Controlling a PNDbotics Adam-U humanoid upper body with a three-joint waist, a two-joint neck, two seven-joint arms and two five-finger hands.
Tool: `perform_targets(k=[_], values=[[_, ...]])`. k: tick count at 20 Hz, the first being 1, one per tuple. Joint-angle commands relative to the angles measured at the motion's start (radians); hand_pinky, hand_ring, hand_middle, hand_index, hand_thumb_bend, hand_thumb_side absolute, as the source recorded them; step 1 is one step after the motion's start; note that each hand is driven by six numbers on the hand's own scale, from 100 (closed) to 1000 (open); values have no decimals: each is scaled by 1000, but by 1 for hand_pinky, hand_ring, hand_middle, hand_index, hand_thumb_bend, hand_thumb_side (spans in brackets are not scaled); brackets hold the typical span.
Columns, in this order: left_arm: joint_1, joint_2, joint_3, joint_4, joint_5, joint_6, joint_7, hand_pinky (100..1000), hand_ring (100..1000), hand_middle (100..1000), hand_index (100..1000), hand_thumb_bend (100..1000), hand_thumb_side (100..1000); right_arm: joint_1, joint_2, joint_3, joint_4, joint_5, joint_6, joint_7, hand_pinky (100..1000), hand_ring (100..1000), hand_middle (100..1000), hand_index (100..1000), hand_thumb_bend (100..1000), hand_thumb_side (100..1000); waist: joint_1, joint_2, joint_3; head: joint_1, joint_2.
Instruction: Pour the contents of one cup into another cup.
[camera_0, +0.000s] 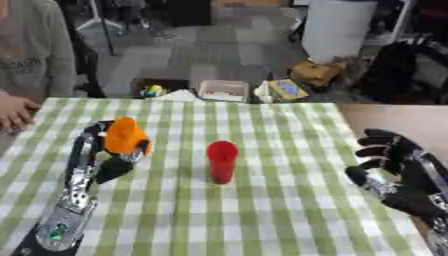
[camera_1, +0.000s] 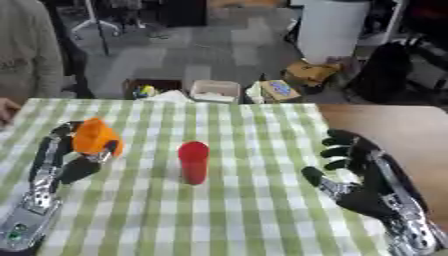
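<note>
An orange cup (camera_0: 125, 135) is held in my left hand (camera_0: 103, 159), whose fingers curl round it, at the left of the green checked table (camera_0: 262, 210). The cup is lifted and leans a little to the left. A red cup (camera_0: 221, 161) stands upright near the table's middle, a short way right of the orange cup and apart from it. My right hand (camera_1: 359, 172) hovers open at the right edge of the table, fingers spread, holding nothing.
A person sits at the far left edge, a hand (camera_0: 16, 114) resting near the table's corner. Beyond the far edge lie boxes (camera_0: 224, 90) and clutter on the floor. A bare brown surface (camera_1: 402, 125) shows to the right of the cloth.
</note>
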Motion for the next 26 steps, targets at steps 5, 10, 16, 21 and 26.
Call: perform_targets(k=[5,10,16,21,26], values=[[52,58,-19,-161,27,117,-150,410,368,352,646,197,100,-42,-10,21,38,22,-8,23,612,700,706,837,607,334,2,-23,25,-22,9],[83,74,-9,-225,13,171,-223,438,424,414,698,272,126,-71,-7,41,71,45,-11,38,609,693,706,838,616,349,2,-26,40,-33,4],[99,86,-13,-273,-12,204,-287,438,421,410,701,302,142,-115,14,65,136,104,-28,40,605,689,702,838,622,353,8,-32,62,-47,2],[100,88,-31,-297,-8,220,-322,430,411,399,697,301,143,-156,32,88,204,193,-54,23,614,700,708,844,632,346,17,-35,95,-73,0],[94,79,-62,-319,8,230,-361,421,401,388,693,305,143,-190,48,99,262,291,-87,-3,641,733,735,858,651,351,29,-32,145,-114,-9]])
